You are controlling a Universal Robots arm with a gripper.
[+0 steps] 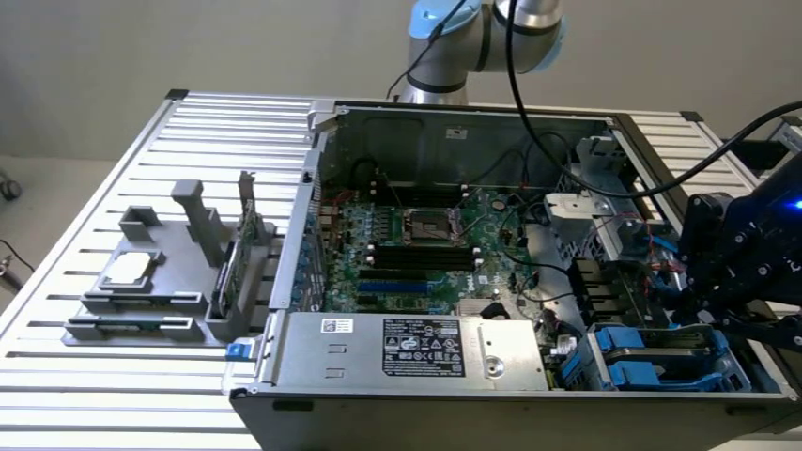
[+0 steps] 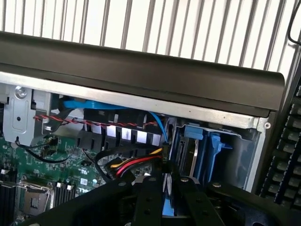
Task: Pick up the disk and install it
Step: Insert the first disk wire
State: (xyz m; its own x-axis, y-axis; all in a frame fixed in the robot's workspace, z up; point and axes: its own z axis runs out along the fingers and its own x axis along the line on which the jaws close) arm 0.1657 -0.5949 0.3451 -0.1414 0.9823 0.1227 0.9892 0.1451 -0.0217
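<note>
In the wrist view my gripper (image 2: 167,188) is shut on a black cable connector, which is seen at the tips of the two black fingers (image 2: 146,200). Just beyond the fingertips lies the drive bay (image 2: 203,149) with its upright blue carriers, in the corner of the open computer case. In the exterior view the black gripper (image 1: 708,310) hangs over that bay (image 1: 652,362) at the case's near corner, on the exterior view's right. The gripper's body hides the connector there.
Red, yellow and black cables (image 2: 134,164) and a blue cable (image 2: 94,104) run beside the bay. The case's dark wall (image 2: 141,70) stands behind it. A grey power supply (image 1: 420,348) and the motherboard (image 1: 414,244) fill the case. A grey fixture (image 1: 138,296) with a chip (image 1: 130,270) sits on the exterior view's left.
</note>
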